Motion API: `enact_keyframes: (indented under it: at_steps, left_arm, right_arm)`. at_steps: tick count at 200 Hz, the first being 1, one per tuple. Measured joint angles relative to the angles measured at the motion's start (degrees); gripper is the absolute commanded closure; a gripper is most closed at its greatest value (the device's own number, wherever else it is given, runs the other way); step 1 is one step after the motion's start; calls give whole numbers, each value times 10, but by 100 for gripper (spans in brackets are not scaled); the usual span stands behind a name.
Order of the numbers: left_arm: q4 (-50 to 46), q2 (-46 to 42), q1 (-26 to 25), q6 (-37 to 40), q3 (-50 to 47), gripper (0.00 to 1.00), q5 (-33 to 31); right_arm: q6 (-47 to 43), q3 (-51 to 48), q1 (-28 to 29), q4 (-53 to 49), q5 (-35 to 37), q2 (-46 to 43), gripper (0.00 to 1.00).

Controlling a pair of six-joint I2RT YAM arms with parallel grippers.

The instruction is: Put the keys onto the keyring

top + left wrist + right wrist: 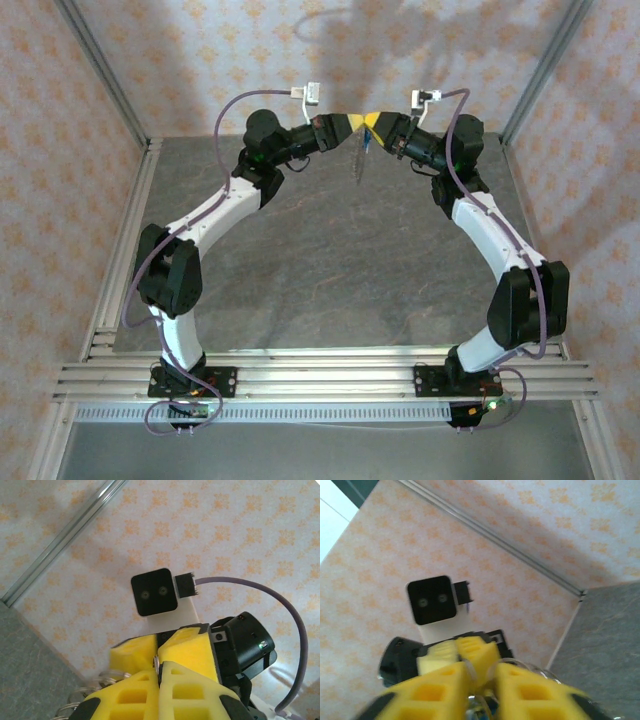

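The left claw (352, 124) is closed tight, its tip meeting the right claw (372, 122), whose jaws stand slightly apart. Just below both tips hang the keyring (358, 165) and the blue key (367, 147), above the table (300, 260).

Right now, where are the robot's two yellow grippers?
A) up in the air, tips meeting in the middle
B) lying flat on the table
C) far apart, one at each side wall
A: seen from above, the left gripper and the right gripper are held up over the table, with their yellow tips meeting.
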Motion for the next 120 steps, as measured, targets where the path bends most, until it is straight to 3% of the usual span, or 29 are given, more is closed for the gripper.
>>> enact_keyframes:
  at_steps: [23, 70, 120]
  left_arm:
    - [5, -7, -7, -1, -16, 100, -26]
    - [65, -7, -3, -36, -50, 100, -68]
    - [193, -7, 11, -113, -57, 100, -106]
  right_arm:
    - [1, -3, -14, -18, 9, -7, 53]
    - [-15, -23, -42, -50, 77, -76, 51]
    - [-144, -45, 24, -158, 211, -143, 51]
